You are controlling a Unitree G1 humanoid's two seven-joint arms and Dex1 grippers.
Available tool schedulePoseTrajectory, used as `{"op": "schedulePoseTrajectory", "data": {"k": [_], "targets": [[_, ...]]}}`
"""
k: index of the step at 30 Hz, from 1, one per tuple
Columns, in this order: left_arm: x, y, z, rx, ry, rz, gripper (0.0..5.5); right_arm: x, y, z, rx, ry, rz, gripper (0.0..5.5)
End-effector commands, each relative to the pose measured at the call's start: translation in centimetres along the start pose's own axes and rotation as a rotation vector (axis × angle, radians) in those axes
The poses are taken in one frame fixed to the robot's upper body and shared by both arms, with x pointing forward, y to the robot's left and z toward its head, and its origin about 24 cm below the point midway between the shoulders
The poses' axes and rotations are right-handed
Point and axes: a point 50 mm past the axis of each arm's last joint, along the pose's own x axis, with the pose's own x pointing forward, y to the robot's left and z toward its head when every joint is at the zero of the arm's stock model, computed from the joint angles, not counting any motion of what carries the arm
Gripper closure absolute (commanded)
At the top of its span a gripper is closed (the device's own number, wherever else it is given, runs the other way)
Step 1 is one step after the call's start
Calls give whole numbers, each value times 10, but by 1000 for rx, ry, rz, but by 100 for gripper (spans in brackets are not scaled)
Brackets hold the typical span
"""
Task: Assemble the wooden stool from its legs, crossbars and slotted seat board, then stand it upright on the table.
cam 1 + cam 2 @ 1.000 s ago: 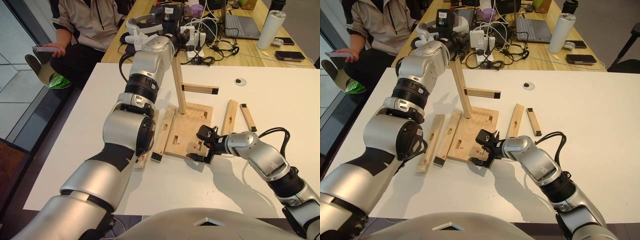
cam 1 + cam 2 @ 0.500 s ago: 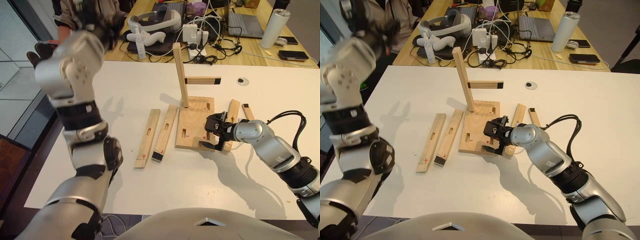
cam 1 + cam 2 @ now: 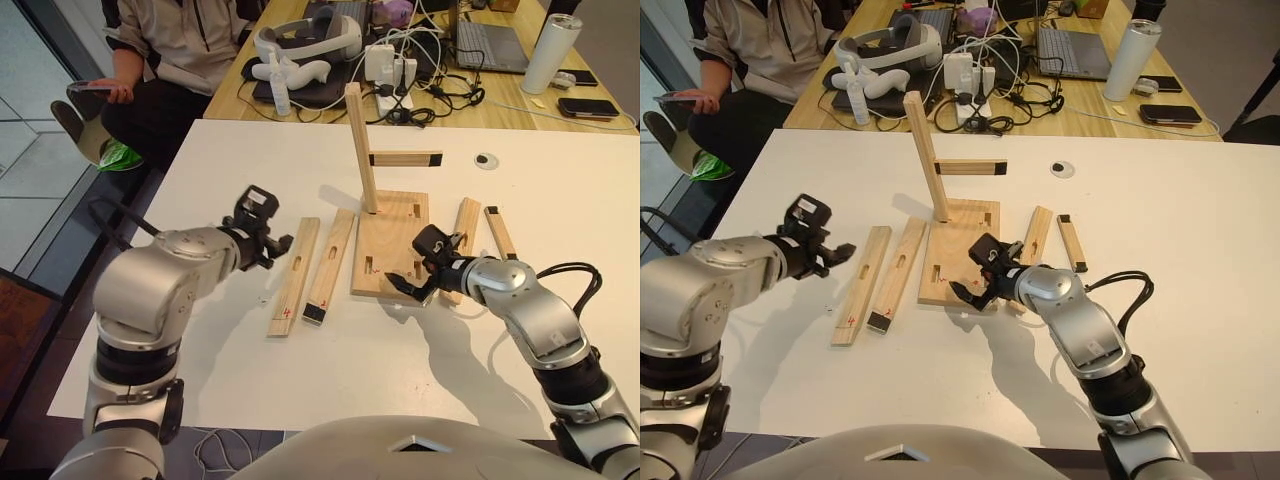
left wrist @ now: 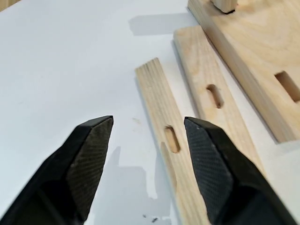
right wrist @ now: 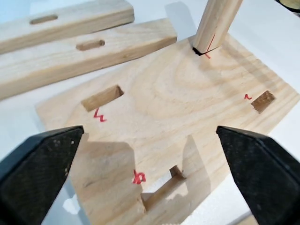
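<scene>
Left eye view puts the seat board (image 3: 395, 250) flat at the middle of the desk (image 3: 560, 200). One upright leg (image 3: 359, 150) is seated in its 11 o'clock corner slot, and a crossbar (image 3: 405, 159) juts from that leg toward 3 o'clock. Two loose legs lie at the board's 9 o'clock: the inner leg (image 3: 331, 262) just beside its edge and the outer leg (image 3: 295, 272) next to that. Another leg (image 3: 462, 235) and a short crossbar (image 3: 497, 232) lie at the board's 3 o'clock.

Our left end effector (image 3: 270, 246) hangs at 9 o'clock of the outer leg, spread and holding nothing. Our right end effector (image 3: 412, 280) sits at the board's 5 o'clock corner, also spread wide, above the board with nothing between its fingers.

We judge the step in hand to be fetching the next leg while the board is steadied. To do it well:
- We should take the outer leg across its narrow width, clear of the oval slot, so the grip does not twist.
- We should close the right end effector on the board edge before pressing anything in, since a sliding board could tip the upright leg.
- We should match the leg to a free slot squarely before pushing down.
</scene>
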Motion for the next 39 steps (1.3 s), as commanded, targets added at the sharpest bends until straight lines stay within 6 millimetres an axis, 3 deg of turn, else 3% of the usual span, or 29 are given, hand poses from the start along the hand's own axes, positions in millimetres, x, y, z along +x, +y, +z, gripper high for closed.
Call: {"op": "schedulePoseTrajectory", "data": {"k": [1, 6, 12, 19, 25, 30, 35, 39], "targets": [[-4, -16, -7, -1, -12, -86, 269, 2, -5, 10, 113, -47, -78, 10], [-3, -25, -12, -41, -16, -162, 269, 11, -6, 17, 184, -70, -133, 10], [11, -37, -38, -74, 119, -167, 269, 20, -3, 26, 192, -88, -131, 10], [18, -54, -41, -71, 142, -227, 269, 28, -4, 31, 198, -101, -150, 10], [23, -49, -44, -31, 193, -167, 269, 33, -4, 38, 194, -122, -153, 10], [27, -43, -35, -25, 169, -93, 269, 36, -4, 39, 188, -127, -152, 10], [29, -52, -37, -16, 174, -121, 189, 39, -2, 41, 173, -130, -138, 10], [30, -56, -40, -13, 188, -141, 184, 40, -2, 41, 165, -130, -133, 10]]}}
